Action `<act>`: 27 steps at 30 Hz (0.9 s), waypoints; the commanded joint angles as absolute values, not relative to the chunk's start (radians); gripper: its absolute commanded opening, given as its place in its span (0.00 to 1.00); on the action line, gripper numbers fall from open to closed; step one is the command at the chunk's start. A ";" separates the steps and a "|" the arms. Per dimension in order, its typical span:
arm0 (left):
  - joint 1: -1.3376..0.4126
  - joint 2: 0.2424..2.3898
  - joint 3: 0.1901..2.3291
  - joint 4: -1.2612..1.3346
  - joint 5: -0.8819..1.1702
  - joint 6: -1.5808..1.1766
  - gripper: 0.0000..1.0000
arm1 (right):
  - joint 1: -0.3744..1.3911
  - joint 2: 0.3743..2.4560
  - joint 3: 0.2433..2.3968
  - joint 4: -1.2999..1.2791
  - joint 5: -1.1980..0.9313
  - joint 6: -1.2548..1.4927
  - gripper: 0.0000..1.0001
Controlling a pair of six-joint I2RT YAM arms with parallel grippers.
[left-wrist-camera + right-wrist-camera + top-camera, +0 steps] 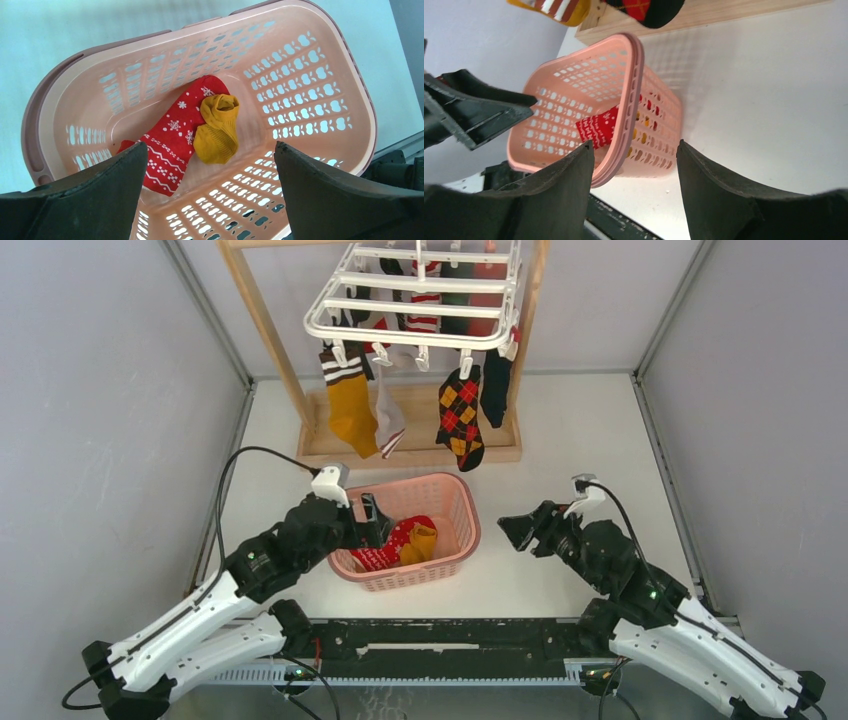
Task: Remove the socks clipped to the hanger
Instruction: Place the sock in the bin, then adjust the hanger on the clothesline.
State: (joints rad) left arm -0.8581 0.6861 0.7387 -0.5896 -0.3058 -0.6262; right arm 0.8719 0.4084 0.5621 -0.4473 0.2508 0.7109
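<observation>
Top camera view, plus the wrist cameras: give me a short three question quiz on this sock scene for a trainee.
1. True or false: the hanger has no socks clipped to it.
2. The left gripper over the basket is: A open and empty, B shut on a sock, C shut on a clip.
3. Which sock lies against the red sock in the basket?
Key: 1 false; 2 A; 3 the yellow sock.
</observation>
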 commanded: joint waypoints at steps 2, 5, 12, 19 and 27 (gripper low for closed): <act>-0.870 0.676 0.792 -0.547 -0.265 -0.627 1.00 | 0.850 0.464 0.646 -0.371 0.367 0.592 0.68; -0.873 0.669 0.789 -0.538 -0.254 -0.625 1.00 | 0.753 0.528 0.686 -0.322 0.315 0.558 0.67; -0.877 0.655 0.778 -0.501 -0.234 -0.627 1.00 | 0.499 0.718 0.757 -0.177 0.070 0.512 0.66; -0.886 0.632 0.781 -0.497 -0.220 -0.610 1.00 | 0.391 0.910 0.830 -0.017 -0.044 0.413 0.64; -0.891 0.581 0.790 -0.509 -0.216 -0.608 1.00 | 0.362 1.077 0.890 0.182 -0.059 0.322 0.62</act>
